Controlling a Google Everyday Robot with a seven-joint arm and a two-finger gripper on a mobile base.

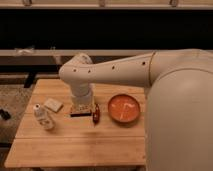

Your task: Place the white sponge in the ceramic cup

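Hanging over table centre, tool near white sponge.

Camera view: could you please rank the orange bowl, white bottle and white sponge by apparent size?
Largest to smallest:
orange bowl
white bottle
white sponge
The end effector is well above the table between sponge and bowl.

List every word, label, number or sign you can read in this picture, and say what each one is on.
No text can be read anywhere in this view.
Bottle: any label is too blurred to read.
Sponge, bowl, table: no markings seen.
Gripper, well above the table between sponge and bowl: no readable marking on it or on the arm.
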